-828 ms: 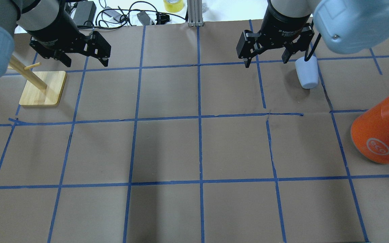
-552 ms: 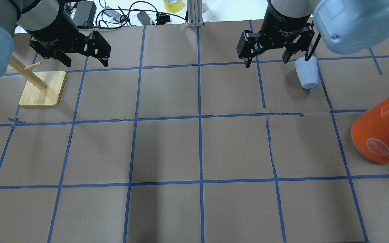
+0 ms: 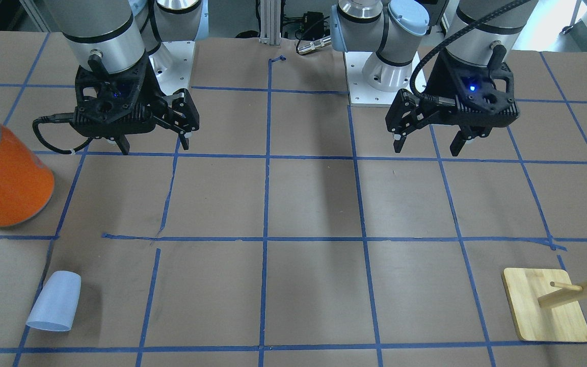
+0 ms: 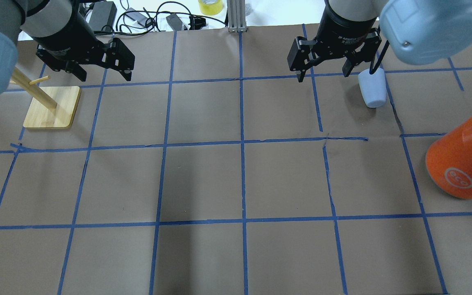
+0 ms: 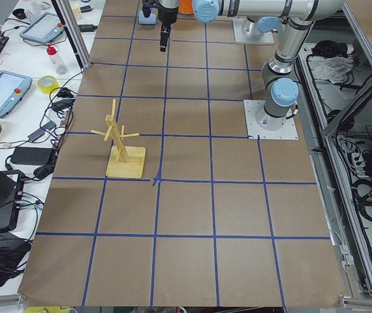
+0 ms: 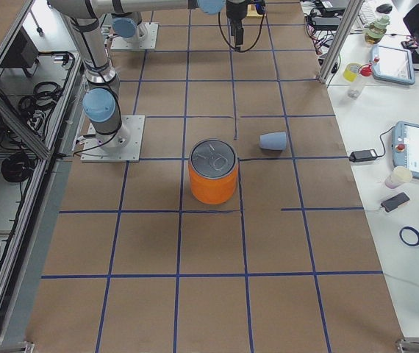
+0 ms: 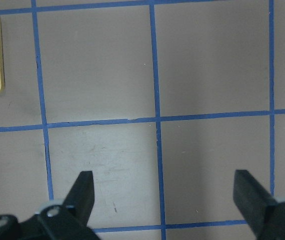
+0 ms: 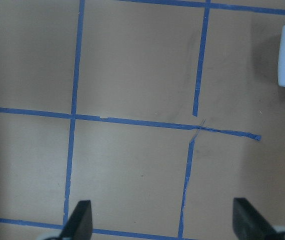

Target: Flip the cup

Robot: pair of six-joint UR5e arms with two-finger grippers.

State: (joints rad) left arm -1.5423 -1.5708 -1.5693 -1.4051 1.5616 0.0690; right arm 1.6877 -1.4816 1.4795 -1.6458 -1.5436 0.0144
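Front view: cup (image 3: pixel 54 302) lying on its side on table (image 3: pixel 314 204), wide end toward the operators' side, near orange can (image 3: pixel 5 178) but apart from it. Right gripper (image 3: pixel 153 145) and left gripper (image 3: pixel 426 149) both spread wide, empty, hanging close to the base, well apart from cup.

Overhead: pale blue-white, smooth, tapered, no handle.

Right wrist: only a slice of cup at the right edge, off the jaw line.

Step, as judged: approach not started. Next calls for right arm out and sideways, jaws across the cup body, then lift and turn upright.
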